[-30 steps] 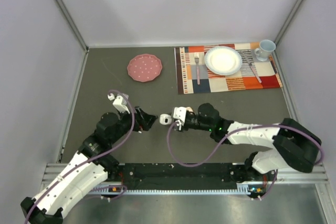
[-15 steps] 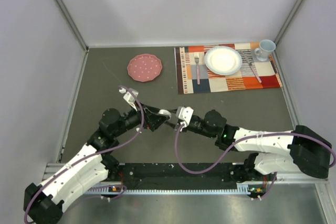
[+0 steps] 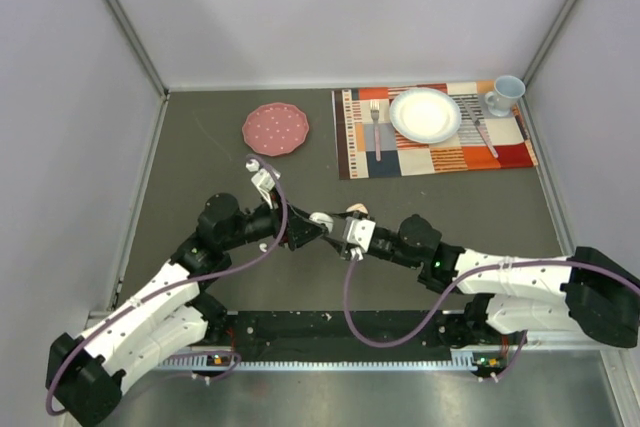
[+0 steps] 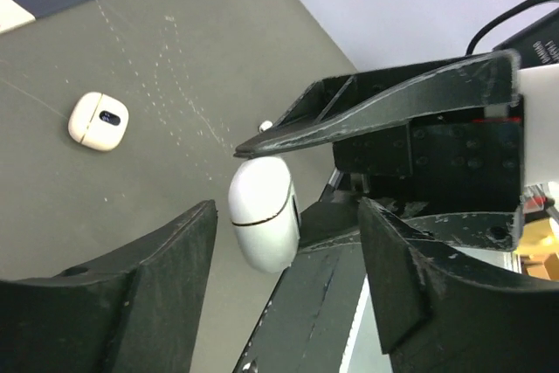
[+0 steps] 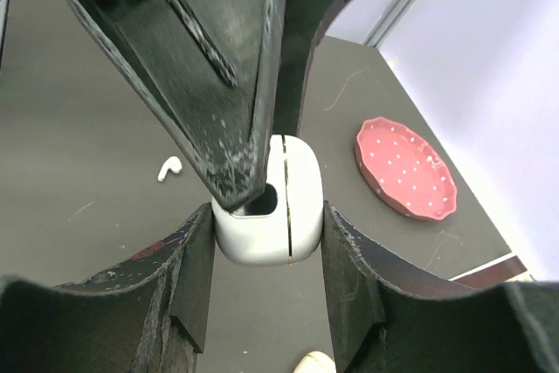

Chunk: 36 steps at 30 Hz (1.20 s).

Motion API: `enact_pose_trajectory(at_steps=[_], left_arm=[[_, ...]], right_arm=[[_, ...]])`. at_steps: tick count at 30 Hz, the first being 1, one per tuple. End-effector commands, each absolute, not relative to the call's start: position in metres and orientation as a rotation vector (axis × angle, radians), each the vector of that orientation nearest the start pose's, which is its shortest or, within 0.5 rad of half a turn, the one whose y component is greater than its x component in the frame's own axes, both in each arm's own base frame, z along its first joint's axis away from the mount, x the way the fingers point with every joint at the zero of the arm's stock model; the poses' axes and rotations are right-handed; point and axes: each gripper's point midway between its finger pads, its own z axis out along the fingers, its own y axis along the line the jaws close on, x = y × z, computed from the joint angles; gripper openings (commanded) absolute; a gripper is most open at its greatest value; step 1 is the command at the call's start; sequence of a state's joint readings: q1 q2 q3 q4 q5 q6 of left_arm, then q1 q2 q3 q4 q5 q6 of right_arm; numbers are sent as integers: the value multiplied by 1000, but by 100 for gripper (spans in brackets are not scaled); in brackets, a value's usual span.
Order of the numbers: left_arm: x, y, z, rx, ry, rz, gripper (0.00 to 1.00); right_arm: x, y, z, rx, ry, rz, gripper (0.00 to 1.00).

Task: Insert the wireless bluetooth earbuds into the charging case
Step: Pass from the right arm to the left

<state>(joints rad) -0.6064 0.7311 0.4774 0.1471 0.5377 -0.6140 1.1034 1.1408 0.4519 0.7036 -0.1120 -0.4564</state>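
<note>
1. On the dark table (image 5: 79, 155), one white earbud (image 5: 168, 168) is seen lying loose, well apart from every finger; the other earbuds cannot be made out.
2. Near it, the white charging case (image 5: 297, 216) appears to be held clear of the table. Its seam line is unbroken, so the lid is judged to be shut.
3. The case is clamped across its body by the right gripper (image 5: 267, 220), a pad pressed to each side.
4. The left gripper (image 3: 304, 230) is partly spread. The top of the case is straddled by its fingers, with one tip touching near the seam, and nothing is grasped.
5. The step in hand is judged to be the opening of the lid. Next, the lid must be caught and swung back while the body is steadied, before any earbud is fetched.
6. A second, cream case (image 4: 98, 120) is seen on the table nearby, and a pink plate (image 5: 406, 168) farther off.
</note>
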Motion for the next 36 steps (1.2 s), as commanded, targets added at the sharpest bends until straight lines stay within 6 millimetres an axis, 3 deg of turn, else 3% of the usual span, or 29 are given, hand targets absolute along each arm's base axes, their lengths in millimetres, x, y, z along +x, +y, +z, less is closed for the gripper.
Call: enact_pose_trajectory(at_steps=[1,10,19,28,30,33,34,36], left_arm=[[166,-262,241,520,1798,-1387,67],[167,-267,240,548,1828,-1405,58],[168,-263,245,545,1776,-1376,38],[169,-261,243,559,1756,-1347,19],[169,-260,242,561,1757,-1342,13],[171,-258,242,556,1752,-1318,9],[172,-257,240,568,1742,-1299,8],[175,-252,245,559,1708,-1252,2]], right_arm=[[166,346,237,-1184,936,578,3],[170,340,240,-1181,930,528,3],[169,340,239,-1158,940,547,3],[166,341,243,-1135,935,581,12],[164,341,244,-1136,931,590,16],[165,338,252,-1102,944,607,33],[165,336,256,-1086,951,612,46],[163,333,264,-1049,964,643,52]])
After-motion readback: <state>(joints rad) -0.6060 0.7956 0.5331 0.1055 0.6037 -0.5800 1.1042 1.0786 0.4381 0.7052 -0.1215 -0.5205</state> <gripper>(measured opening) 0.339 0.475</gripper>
